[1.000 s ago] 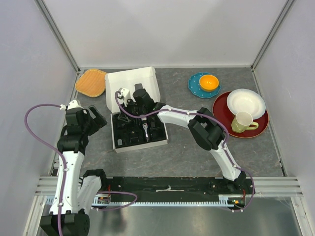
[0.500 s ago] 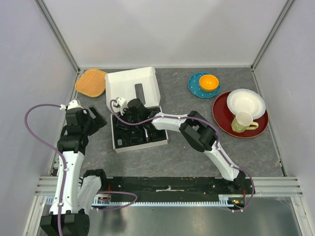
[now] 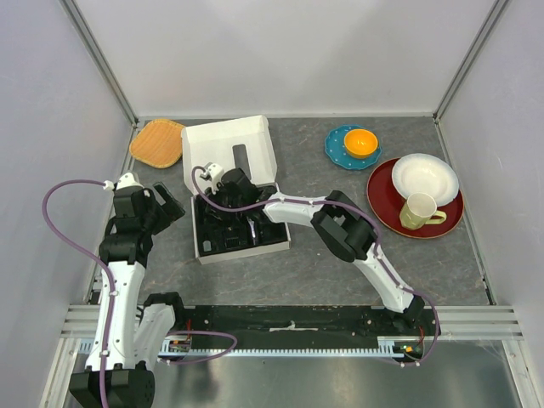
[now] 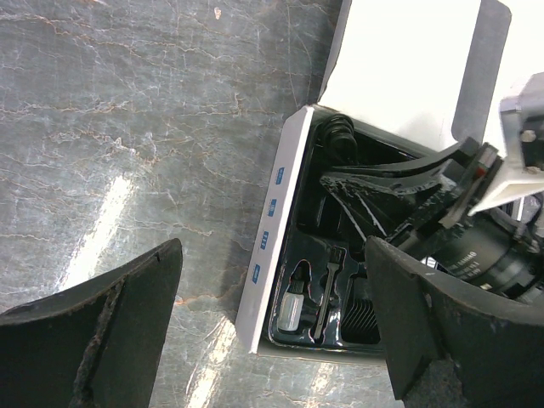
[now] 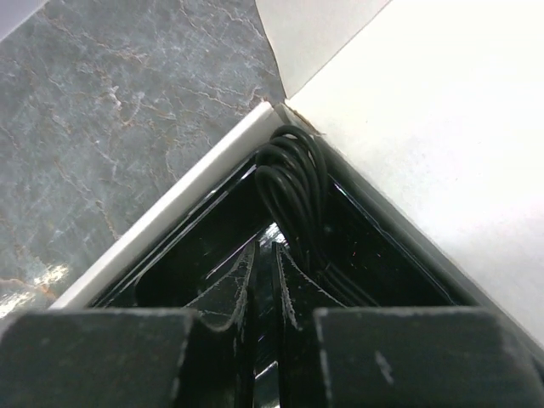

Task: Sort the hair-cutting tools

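Note:
The hair-cutting tools lie in the black moulded tray (image 3: 242, 231) of an open white box (image 3: 225, 140). My right gripper (image 3: 218, 190) reaches into the tray's far left corner. Its jaws (image 5: 270, 246) are pressed almost together at the foot of the coiled black cable (image 5: 291, 183), seemingly pinching a strand. In the left wrist view, the cable coil (image 4: 340, 136), a thin black brush (image 4: 327, 285), a small clear bottle (image 4: 293, 306) and a ribbed comb guard (image 4: 361, 310) sit in the tray. My left gripper (image 4: 272, 255) hovers wide open and empty, left of the box (image 3: 166, 208).
An orange woven mat (image 3: 158, 142) lies at the back left. A teal plate with an orange bowl (image 3: 360, 142) is at the back right. A red plate (image 3: 387, 200) carries a white bowl (image 3: 423, 177) and a pale cup (image 3: 416, 211).
My right gripper moved down into the tray's far left corner and its jaws closed down. The left arm stayed still.

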Controlling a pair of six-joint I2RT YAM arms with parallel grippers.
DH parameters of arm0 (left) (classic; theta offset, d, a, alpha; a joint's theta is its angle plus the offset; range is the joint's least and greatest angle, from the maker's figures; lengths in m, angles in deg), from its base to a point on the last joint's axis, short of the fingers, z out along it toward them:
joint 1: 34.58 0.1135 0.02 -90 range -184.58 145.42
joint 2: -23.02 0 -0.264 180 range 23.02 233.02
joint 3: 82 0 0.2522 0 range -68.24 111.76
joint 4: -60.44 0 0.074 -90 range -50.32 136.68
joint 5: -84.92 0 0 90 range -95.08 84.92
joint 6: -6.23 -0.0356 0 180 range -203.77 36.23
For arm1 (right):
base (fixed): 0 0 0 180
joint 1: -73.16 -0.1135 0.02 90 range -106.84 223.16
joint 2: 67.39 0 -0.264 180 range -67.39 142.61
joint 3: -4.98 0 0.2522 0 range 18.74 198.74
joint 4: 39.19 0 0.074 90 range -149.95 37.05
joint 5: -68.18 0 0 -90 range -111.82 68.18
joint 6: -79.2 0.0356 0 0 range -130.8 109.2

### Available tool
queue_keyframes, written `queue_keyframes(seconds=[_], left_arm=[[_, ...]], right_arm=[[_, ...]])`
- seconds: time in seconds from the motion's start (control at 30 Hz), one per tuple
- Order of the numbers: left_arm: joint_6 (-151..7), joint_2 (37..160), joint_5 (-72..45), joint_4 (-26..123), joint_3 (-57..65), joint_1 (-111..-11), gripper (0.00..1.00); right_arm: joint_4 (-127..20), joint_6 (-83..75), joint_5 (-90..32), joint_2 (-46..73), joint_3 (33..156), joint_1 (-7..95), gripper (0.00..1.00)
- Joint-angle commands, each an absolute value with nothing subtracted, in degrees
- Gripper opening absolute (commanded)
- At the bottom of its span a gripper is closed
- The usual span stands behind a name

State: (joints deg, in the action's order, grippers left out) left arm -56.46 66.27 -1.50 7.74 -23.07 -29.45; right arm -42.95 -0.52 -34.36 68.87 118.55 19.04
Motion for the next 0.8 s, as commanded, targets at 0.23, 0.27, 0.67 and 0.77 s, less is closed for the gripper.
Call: queue_keyframes(seconds=[0.23, 0.27, 0.67, 0.77], left_arm=[[-55.6, 65.6, -0.6, 8.2, -23.0, -29.1, 0.94], [-55.6, 65.6, -0.6, 8.1, -22.9, -29.1, 0.94], [-55.6, 65.7, -0.7, 8.2, -23.1, -29.1, 0.94], [-55.6, 65.7, -0.7, 8.2, -23.1, -29.2, 0.94]], right_arm=[[-40.4, 0.5, -34.0, 56.9, 116.9, 19.3, 0.18], [-40.6, 0.4, -32.8, 58.2, 118.1, 19.2, 0.18], [-41.5, 1.6, -29.9, 69.7, 127.8, 20.8, 0.18], [-41.6, 1.9, -30.1, 70.1, 127.1, 20.7, 0.18]])
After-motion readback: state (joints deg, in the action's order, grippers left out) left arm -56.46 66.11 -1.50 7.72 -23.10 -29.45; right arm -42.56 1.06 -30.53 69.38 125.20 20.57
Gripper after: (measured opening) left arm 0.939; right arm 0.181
